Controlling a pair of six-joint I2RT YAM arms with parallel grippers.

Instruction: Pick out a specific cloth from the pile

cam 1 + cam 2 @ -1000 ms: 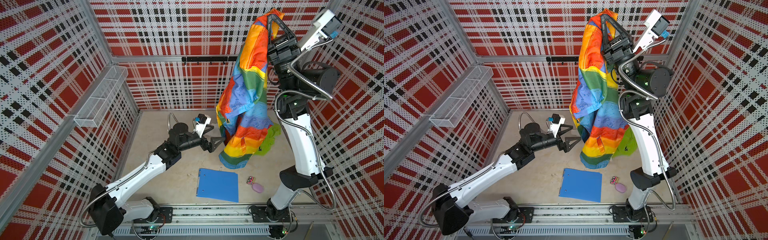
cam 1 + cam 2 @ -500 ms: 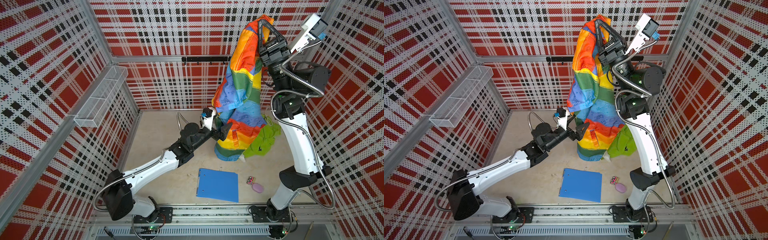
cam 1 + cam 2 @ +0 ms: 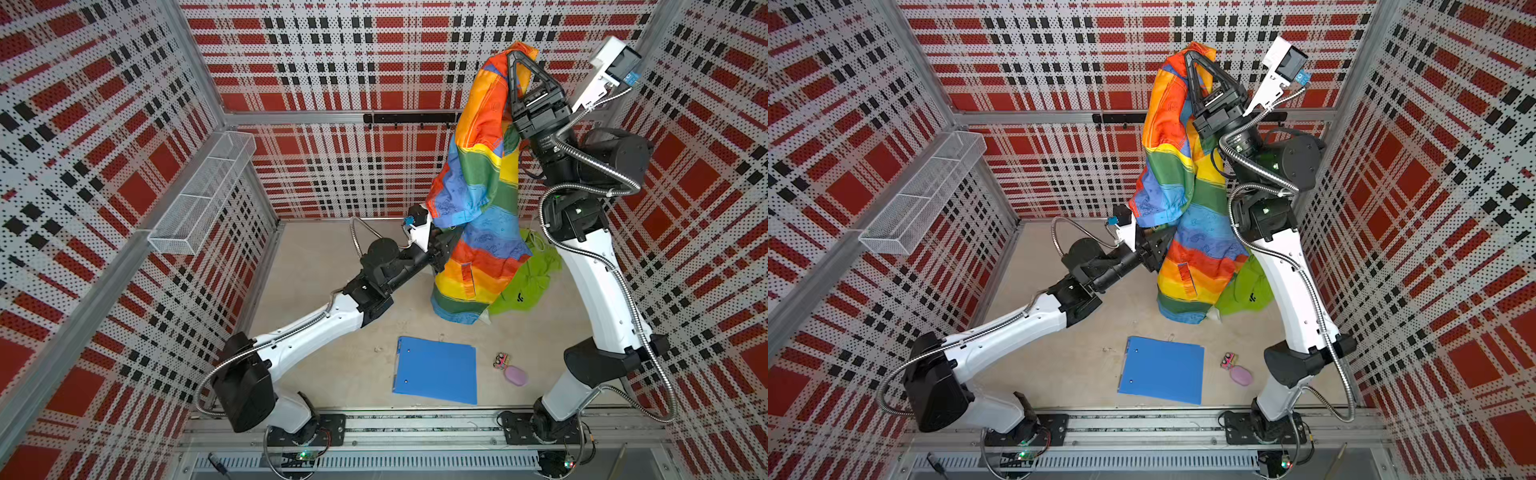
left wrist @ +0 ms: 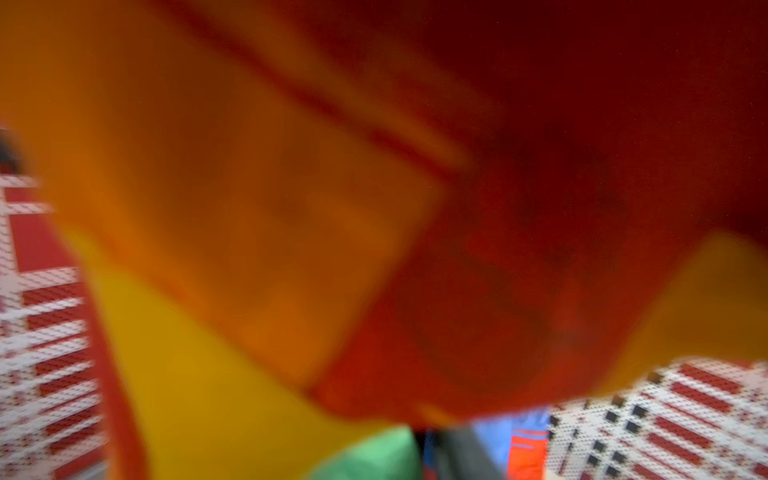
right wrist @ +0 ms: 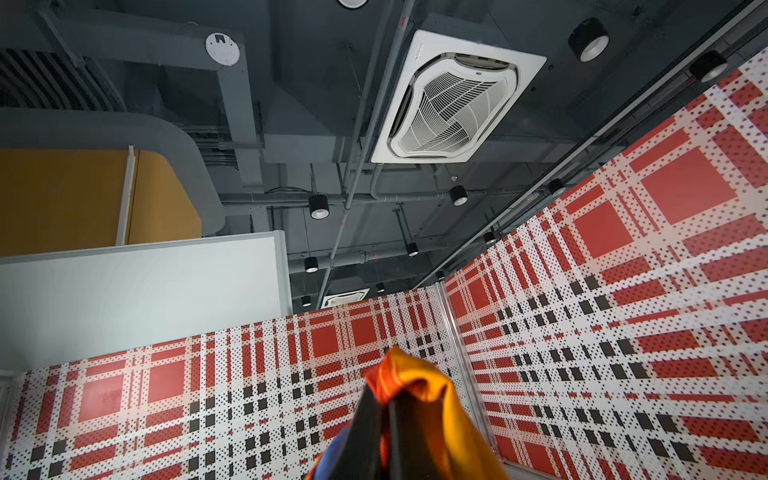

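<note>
Cloth (image 3: pixel 482 166) hanging from pinched right end effector (image 3: pixel 515 56), left end effector (image 3: pixel 449 247) newly against its side, grip unclear.

cloth (image 3: pixel 482 166) rainbow-banded; shorts (image 3: pixel 528 286) lime green; folder (image 3: pixel 436 370) blue; walls (image 3: pixel 332 62) red-white-black plaid

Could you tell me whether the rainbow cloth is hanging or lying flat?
Hanging: the right gripper, shut on its top corner, holds the cloth high, draping in folds toward the table.

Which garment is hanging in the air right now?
The rainbow-patched cloth, pinched at its top by the right claw; the lime-green garment lies on the table.
</note>
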